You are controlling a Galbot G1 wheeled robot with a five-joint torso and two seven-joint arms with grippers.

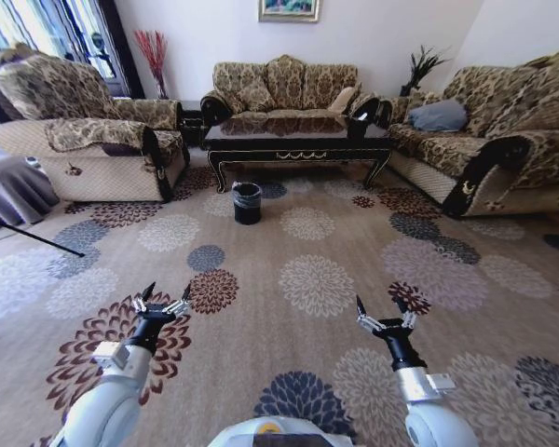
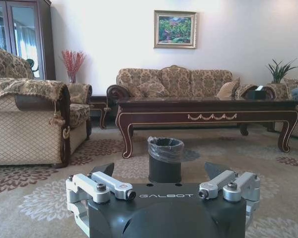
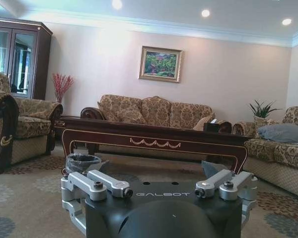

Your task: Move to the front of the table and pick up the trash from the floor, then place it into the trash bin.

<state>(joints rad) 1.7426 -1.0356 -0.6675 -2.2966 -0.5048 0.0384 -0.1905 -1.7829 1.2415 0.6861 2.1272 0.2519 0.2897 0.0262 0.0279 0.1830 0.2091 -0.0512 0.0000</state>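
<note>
Left claw [image 1: 165, 296] spread wide, low over the flowered carpet [image 1: 307, 279]. Right claw [image 1: 384, 309] likewise spread, level with it. Far ahead, trash bin [image 1: 247, 202] upright on the carpet, just before the table's [image 1: 298, 135] front edge, near its left leg.

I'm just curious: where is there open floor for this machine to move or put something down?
The wide carpet between the grippers, left and right, and the trash bin lies bare. It gets crowded around the table, hemmed by sofas on three sides.
</note>
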